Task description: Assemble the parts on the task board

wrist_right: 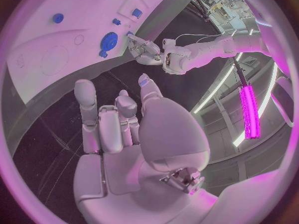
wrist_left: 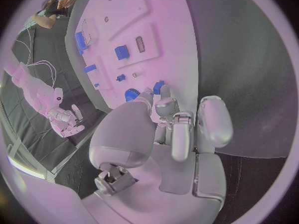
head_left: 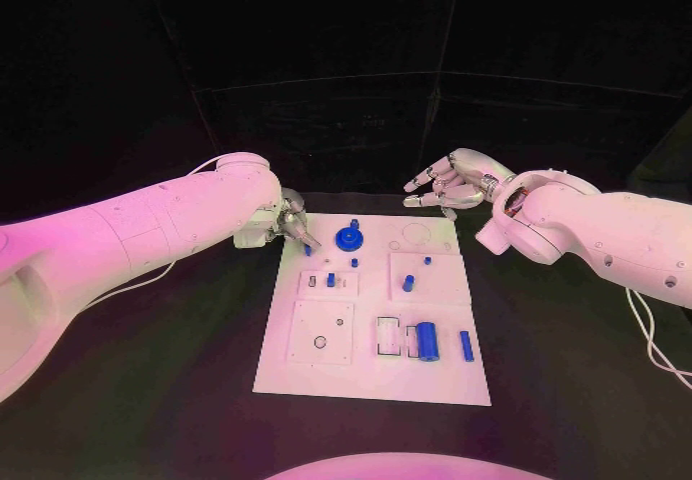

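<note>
The white task board (head_left: 433,385) lies in the middle of the black table. My left hand (head_left: 289,222) is at its far left corner. There thumb and finger are just above a small blue peg (head_left: 307,250); the left wrist view shows that peg (wrist_left: 159,86) just beyond the fingertips of the left hand (wrist_left: 168,129). A blue gear (head_left: 349,238) sits just right of it. Several more blue pegs, a blue cylinder (head_left: 430,340) and a blue bar (head_left: 466,345) lie further down the board. My right hand (head_left: 450,182) hovers beyond the board's far edge, fingers partly curled and holding nothing.
Black table surrounds the board on all sides. A round recess (head_left: 319,342) shows in the near left square plate. A white cable (head_left: 646,330) trails from my right arm at the right side of the table.
</note>
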Motion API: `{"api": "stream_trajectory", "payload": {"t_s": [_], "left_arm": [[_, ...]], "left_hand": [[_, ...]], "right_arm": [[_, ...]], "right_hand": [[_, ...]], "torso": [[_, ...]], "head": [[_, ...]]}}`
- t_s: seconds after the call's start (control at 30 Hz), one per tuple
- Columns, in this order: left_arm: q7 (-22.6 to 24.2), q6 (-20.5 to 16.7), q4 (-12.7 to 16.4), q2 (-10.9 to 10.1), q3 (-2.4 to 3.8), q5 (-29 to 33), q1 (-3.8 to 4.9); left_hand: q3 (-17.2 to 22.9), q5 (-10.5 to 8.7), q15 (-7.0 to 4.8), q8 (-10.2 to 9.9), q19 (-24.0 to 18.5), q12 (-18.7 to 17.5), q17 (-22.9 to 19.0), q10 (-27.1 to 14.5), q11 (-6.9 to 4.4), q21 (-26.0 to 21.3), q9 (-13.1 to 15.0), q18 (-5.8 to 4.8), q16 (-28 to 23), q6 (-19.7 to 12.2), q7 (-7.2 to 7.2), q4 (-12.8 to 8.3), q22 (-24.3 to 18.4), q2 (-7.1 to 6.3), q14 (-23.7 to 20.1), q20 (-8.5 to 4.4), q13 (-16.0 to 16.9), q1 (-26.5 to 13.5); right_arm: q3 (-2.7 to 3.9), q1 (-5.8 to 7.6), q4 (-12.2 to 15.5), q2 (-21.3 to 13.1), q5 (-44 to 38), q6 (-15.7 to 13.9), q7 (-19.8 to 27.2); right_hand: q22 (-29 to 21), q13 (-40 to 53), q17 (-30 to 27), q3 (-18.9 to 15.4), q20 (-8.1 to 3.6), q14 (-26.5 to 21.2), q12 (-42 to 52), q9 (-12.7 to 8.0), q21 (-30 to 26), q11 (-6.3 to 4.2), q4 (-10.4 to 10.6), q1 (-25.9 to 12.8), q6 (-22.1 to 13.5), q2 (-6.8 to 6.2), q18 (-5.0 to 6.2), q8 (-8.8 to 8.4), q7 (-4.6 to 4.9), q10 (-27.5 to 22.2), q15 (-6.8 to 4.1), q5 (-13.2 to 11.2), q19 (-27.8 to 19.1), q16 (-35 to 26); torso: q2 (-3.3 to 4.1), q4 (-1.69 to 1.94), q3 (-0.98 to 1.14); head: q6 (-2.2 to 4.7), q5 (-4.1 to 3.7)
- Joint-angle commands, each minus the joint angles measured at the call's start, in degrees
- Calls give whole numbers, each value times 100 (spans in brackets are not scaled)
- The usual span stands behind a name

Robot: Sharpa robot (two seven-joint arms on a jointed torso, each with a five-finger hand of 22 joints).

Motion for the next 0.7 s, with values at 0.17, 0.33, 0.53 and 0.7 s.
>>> {"api": "stream_trajectory", "payload": {"t_s": [0.17, 0.33, 0.53, 0.7], "left_arm": [[121, -108, 21, 0, 3, 43, 7], [227, -362, 75, -56, 3, 307, 7], [269, -655, 331, -260, 4, 623, 8], [264, -922, 753, -516, 2, 690, 8]], "left_hand": [[913, -7, -30, -125, 39, -60, 1509, -35, -40, 12, -98, -4, 18, -76, -1, -625, 9, 253, 615, -60, -61, 816], [2055, -4, 37, -38, 18, -151, 1509, -23, -1, -32, -102, 5, 18, -82, 35, -806, -16, -99, 615, -13, -188, 489], [2786, -21, 26, 95, 22, -177, 1509, -2, -6, -39, -59, -1, 18, -103, 17, -932, -2, -334, 615, 5, -259, 140], [3036, -13, 20, 160, 30, -171, 1509, 22, -10, -32, -40, -2, 18, -105, 11, -1013, 16, -437, 615, 2, -269, 18]], "right_arm": [[4, 12, 1, 2, -12, 18, 26], [4, 12, 4, -10, -12, 15, 22], [4, 12, 7, -30, -12, 13, 16], [4, 12, 17, -55, -12, 9, 11]], "right_hand": [[-8, -6, 6, -17, 1, 208, -11, 6, -28, -5, 11, 9, -19, 45, 98, 30, -21, 21, -15, -39, 38, -14], [-8, -7, 6, -16, 1, 208, -11, 6, -28, -6, 11, 10, -19, 47, 98, 30, -21, 21, -15, -39, 39, -15], [-7, -7, 6, -15, 1, 208, -11, 6, -27, -6, 11, 11, -19, 49, 98, 30, -21, 21, -15, -38, 40, -15], [-7, -7, 6, -15, 1, 208, -11, 6, -27, -6, 11, 11, -19, 49, 98, 30, -21, 21, -15, -38, 40, -15]], "torso": [[0, 1, 2], [-2, 2, 2], [-4, 8, 2], [-7, 14, 3]], "head": [[-8, 3], [-15, -7], [-11, -8], [-6, 4]]}}
